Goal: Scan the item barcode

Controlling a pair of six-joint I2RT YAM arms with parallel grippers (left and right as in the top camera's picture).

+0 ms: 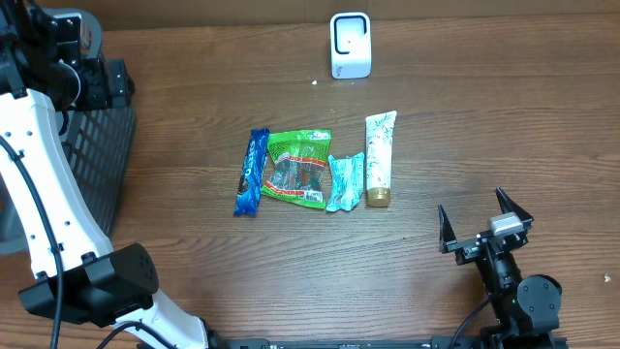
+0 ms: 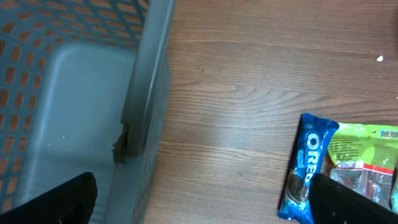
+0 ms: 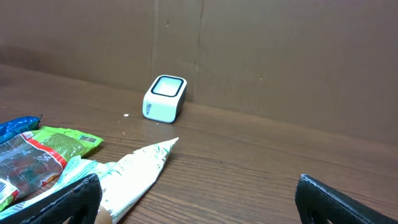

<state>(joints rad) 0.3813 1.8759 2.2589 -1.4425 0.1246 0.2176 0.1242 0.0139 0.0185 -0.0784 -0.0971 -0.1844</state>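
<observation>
You have a brown wooden tabletop [image 1: 484, 126] with a dark grey plastic mesh basket [image 1: 97, 155] at its left edge. The left gripper [image 2: 199, 205] hangs over the basket's rim, jaws spread wide and holding nothing. The right gripper [image 1: 480, 221] sits near the front right corner, equally wide open and empty.

Four candidate items lie in a row at the middle of the tabletop, each touching or just beside its neighbour. They are a green printed snack packet [image 1: 298, 168], a white squeeze tube with a gold cap [image 1: 379, 155], a blue Oreo biscuit packet [image 1: 252, 172] and a small teal sachet [image 1: 343, 182]. The white boxy barcode scanner [image 1: 350, 44] stands at the far edge, well apart from them.

As I read it, no item has been picked up, so you are at the very start: choosing and reaching. The tube lies nearest your right gripper. Lower onto it, close across its body, then carry it so the barcode faces the scanner's window. No barcode is legible from here.
</observation>
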